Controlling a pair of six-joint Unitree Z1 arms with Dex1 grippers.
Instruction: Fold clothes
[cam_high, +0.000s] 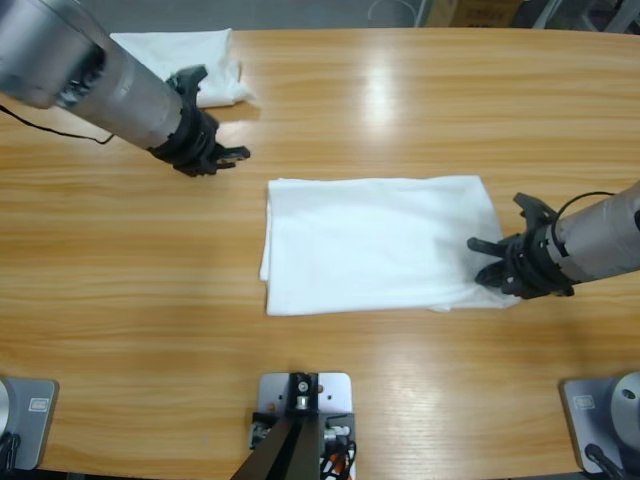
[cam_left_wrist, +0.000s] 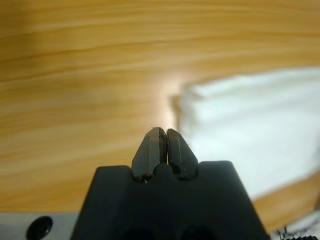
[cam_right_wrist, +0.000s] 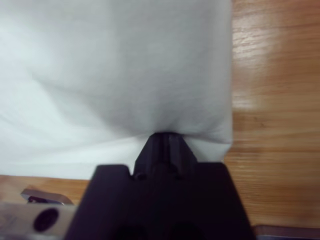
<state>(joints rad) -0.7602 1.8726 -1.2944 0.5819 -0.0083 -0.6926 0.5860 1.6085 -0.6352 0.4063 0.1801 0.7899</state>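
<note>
Shirt (cam_high: 375, 243): part-folded rectangle, mid-table. Step judged: folding the right end over; next move would need a lift and carry leftward. Right gripper (cam_high: 487, 262): low at the shirt's right edge, jaws clamped on cloth. Left gripper (cam_high: 232, 155): jaws together, empty, off the upper left corner. Folded bundle (cam_high: 195, 62): far left corner

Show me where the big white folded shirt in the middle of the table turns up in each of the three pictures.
High view: the folded shirt lies mid-table, its right edge pinched by the right gripper.
Left wrist view: the folded shirt is right of the shut left gripper.
Right wrist view: the folded shirt fills the upper left.
Shared landmark: the wooden table.
</note>
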